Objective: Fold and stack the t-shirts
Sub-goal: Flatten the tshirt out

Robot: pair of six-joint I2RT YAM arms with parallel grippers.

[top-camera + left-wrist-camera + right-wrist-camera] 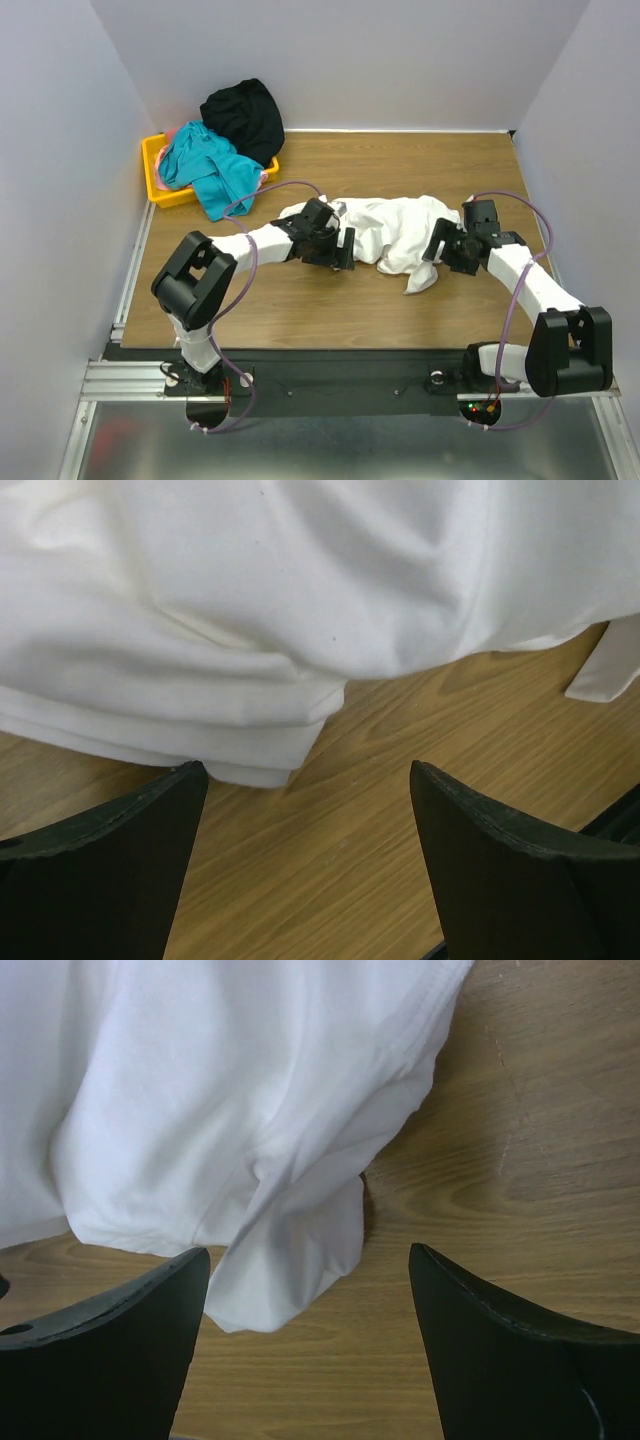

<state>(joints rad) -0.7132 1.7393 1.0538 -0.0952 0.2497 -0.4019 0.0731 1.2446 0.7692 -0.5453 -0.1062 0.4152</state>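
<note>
A crumpled white t-shirt (395,232) lies in a heap on the wooden table between my two grippers. My left gripper (345,250) is at the shirt's left edge, open and empty; in the left wrist view (305,780) the shirt's folded hem (250,660) lies just beyond the fingertips. My right gripper (437,245) is at the shirt's right edge, open and empty; in the right wrist view (308,1265) a corner of the shirt (290,1260) hangs down between the open jaws.
A yellow bin (160,180) stands at the back left with a teal t-shirt (210,170), a black t-shirt (243,118) and some pink cloth (175,133) piled in and over it. Walls close in the table on three sides.
</note>
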